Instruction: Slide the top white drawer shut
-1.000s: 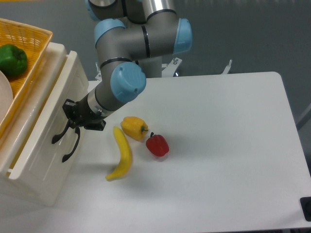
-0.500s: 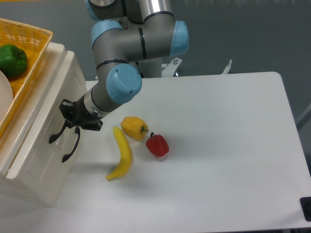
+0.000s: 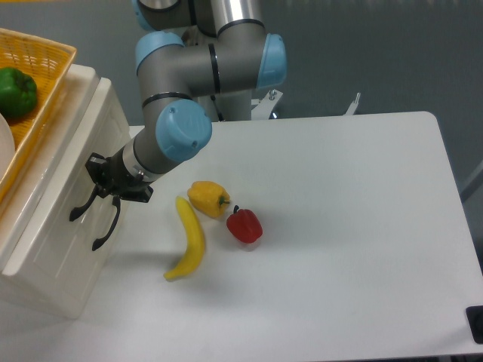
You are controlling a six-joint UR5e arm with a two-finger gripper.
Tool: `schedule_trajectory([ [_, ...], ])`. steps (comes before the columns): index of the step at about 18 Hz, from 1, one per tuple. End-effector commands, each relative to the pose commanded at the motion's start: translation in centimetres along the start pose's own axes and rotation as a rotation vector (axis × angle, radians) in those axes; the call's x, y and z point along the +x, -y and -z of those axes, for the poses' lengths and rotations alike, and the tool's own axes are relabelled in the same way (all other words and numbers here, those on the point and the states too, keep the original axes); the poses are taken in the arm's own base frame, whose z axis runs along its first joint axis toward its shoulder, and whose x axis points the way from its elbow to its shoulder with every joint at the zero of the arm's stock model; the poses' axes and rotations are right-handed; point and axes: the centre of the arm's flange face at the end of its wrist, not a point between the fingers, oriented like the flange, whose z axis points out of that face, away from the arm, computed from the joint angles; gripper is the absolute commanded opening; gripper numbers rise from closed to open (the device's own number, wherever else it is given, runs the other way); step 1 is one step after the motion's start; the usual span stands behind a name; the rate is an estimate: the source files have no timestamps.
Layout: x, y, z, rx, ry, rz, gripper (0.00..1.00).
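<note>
White table (image 3: 339, 249) lay nearest, carrying a banana (image 3: 189, 240), a yellow pepper (image 3: 207, 198) just beside it at 1 o'clock, and a red pepper (image 3: 244, 225) at the banana's 3 o'clock. Farther back, at the table's 9 o'clock edge, stood the cabinet with the top drawer (image 3: 53, 204): glossy cream-white plastic, a rounded front and a black arched handle (image 3: 81, 207), with a similar handle (image 3: 106, 226) just below it. The claw (image 3: 102, 177) pressed against the drawer front by the upper handle; its fingers were together. By my judgement the drawer sat nearly flush, so most of the push looked done, with a last bit of seating perhaps left. Beyond, at 10 o'clock, a basket (image 3: 53, 64) held a green pepper (image 3: 16, 89).
</note>
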Motion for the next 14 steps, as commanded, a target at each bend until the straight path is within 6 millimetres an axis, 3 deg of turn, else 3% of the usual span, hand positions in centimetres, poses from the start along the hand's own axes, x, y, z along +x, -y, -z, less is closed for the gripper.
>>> schedule_trajectory([
  [3, 0.0, 0.1, 0.1, 0.002, 0.001, -0.003, 0.10],
  [4, 0.0, 0.1, 0.0, 0.001, 0.003, -0.008, 0.28],
  [8, -2.3, 0.1, 2.2, 0.045, 0.032, 0.011, 0.50],
  [14, -8.5, -1.3, 8.3, 0.160, 0.078, 0.088, 0.53],
])
